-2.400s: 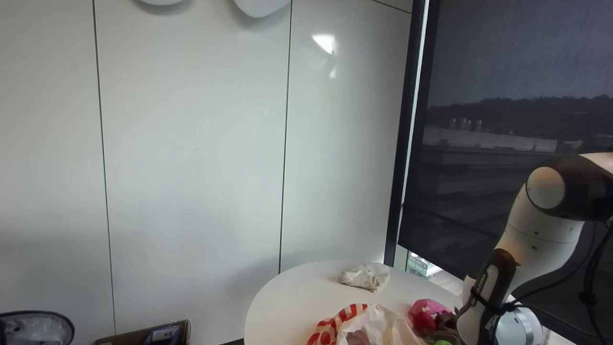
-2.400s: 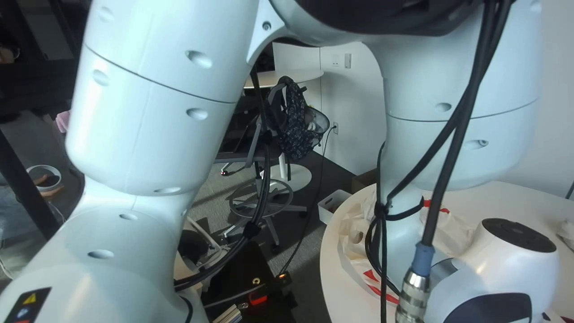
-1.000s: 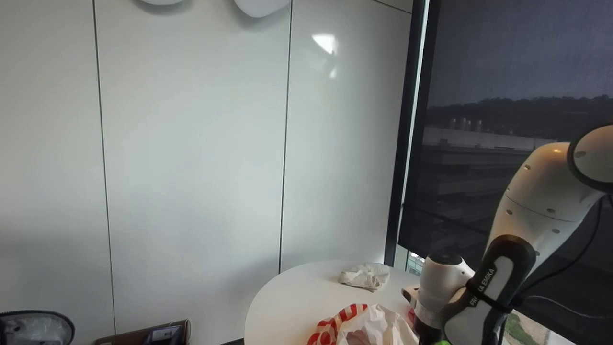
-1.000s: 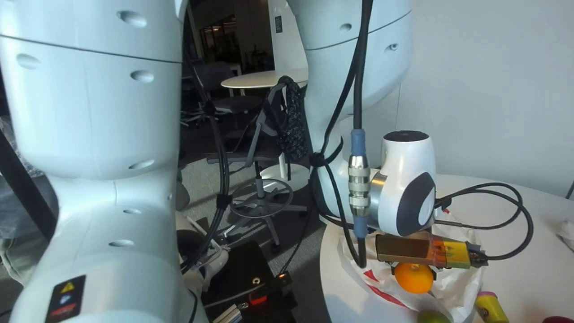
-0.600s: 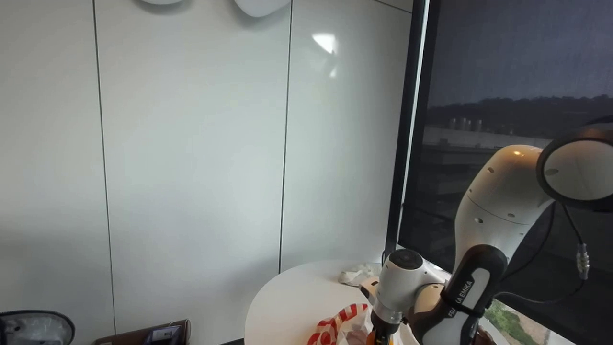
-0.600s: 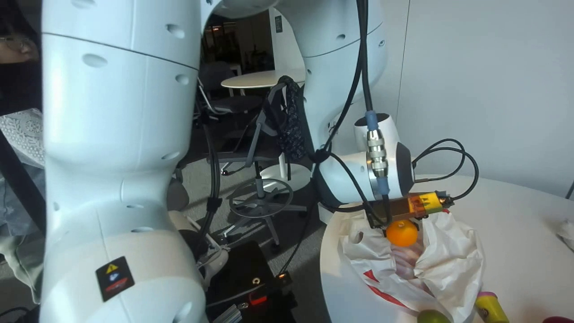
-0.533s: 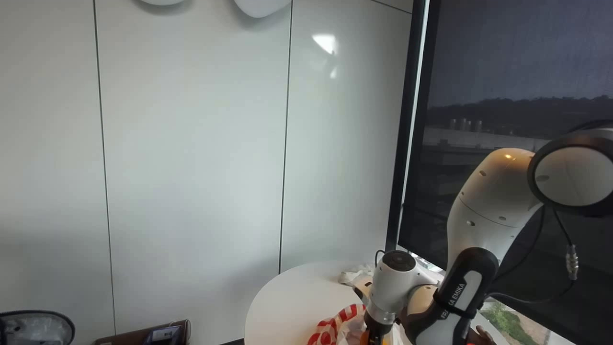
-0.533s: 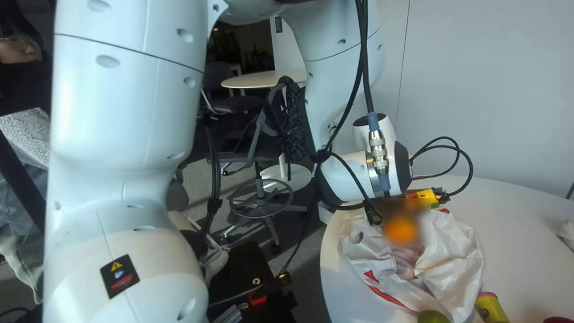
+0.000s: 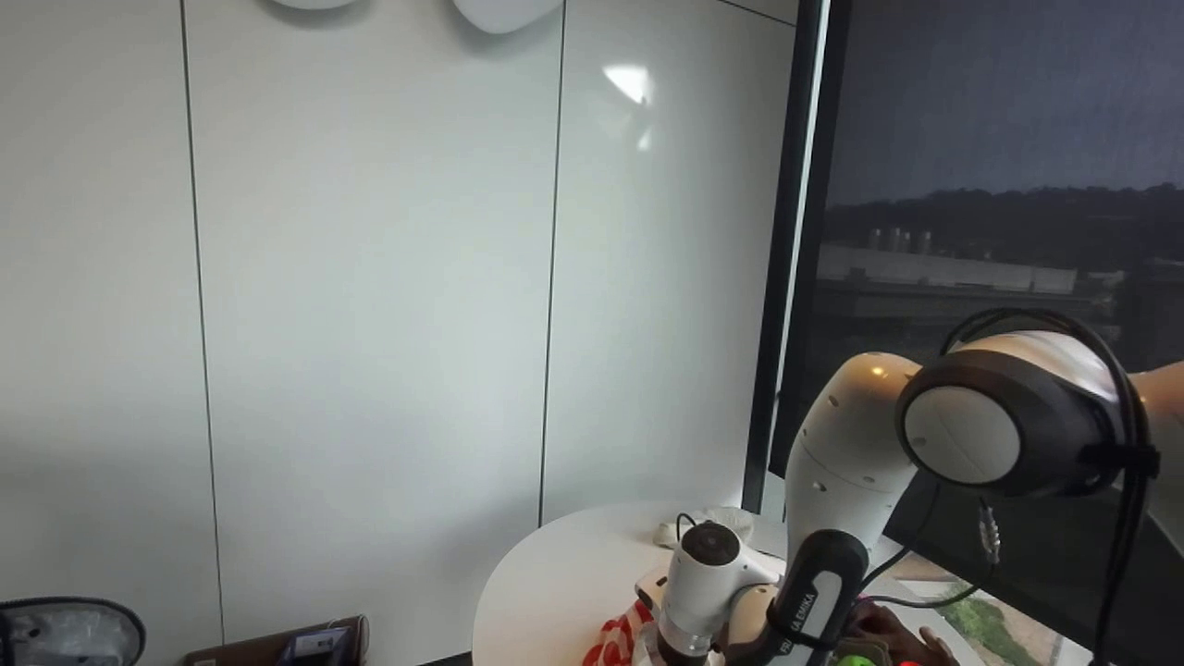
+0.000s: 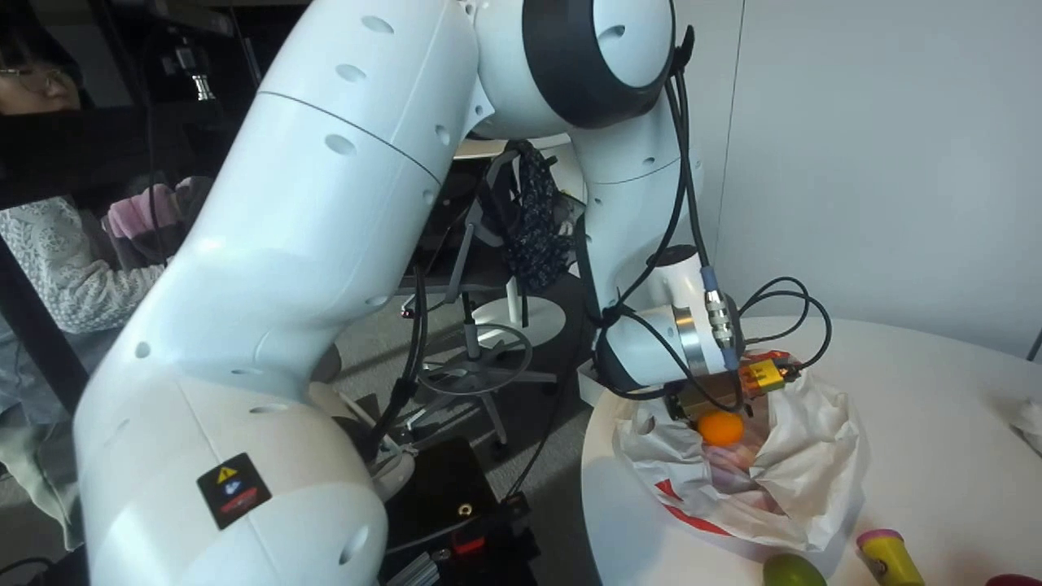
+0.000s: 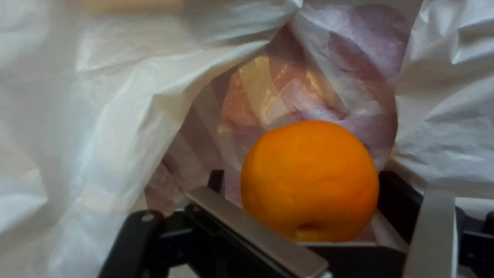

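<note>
An orange fruit (image 11: pixel 308 181) sits between the fingers of my gripper (image 11: pixel 303 182) in the wrist view. The left fingertip (image 11: pixel 217 180) stands clear of it with a visible gap, while the right one lies against or very near its side, so the jaws are open around the fruit. White crinkled walls of a plastic bag (image 11: pixel 115 127) rise on both sides, with pinkish striped folds beneath. In an exterior view the orange (image 10: pixel 720 428) is at the mouth of the white bag (image 10: pixel 814 456) on the round table. Whether the fruit rests on the bag's inside is unclear.
Near the bag are a green fruit (image 10: pixel 791 570) and a yellow tube with a purple lid (image 10: pixel 890 557). A crumpled white cloth (image 9: pixel 731 523) lies farther back on the round table (image 9: pixel 546 592). A person (image 10: pixel 73 268) is seen at the far left.
Over the last second the arm has swung across, taking the orange over the bag's open mouth. Since half a second ago the wrist and fruit have come slightly lower and the bag's edge has shifted.
</note>
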You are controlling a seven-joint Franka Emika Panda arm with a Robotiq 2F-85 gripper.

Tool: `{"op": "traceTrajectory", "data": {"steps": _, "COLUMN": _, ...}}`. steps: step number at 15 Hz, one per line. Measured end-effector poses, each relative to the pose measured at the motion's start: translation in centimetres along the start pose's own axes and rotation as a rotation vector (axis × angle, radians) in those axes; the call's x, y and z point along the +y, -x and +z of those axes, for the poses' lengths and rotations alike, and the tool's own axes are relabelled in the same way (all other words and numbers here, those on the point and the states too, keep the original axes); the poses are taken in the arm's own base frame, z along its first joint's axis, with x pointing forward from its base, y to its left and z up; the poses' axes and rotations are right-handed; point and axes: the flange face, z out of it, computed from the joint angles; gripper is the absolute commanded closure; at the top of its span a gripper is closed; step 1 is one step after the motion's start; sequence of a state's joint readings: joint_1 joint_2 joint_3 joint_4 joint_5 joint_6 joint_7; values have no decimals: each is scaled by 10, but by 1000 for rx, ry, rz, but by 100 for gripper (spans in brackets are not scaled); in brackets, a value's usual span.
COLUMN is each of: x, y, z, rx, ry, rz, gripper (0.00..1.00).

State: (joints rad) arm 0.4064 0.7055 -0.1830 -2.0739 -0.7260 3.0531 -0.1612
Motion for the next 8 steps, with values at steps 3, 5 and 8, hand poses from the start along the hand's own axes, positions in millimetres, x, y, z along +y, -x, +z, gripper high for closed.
{"op": "traceTrajectory", "data": {"steps": 3, "x": 15, "y": 16, "z": 6, "rx": -37, "ry": 22, "rz": 13, "gripper": 1}}
{"op": "traceTrajectory", "data": {"steps": 5, "x": 33, "y": 37, "z": 3, "rx": -91, "ry": 54, "rz": 39, "gripper": 0}}
{"op": "traceTrajectory", "data": {"steps": 8, "x": 61, "y": 82, "z": -12, "rx": -220, "ry": 90, "rz": 125, "gripper": 0}}
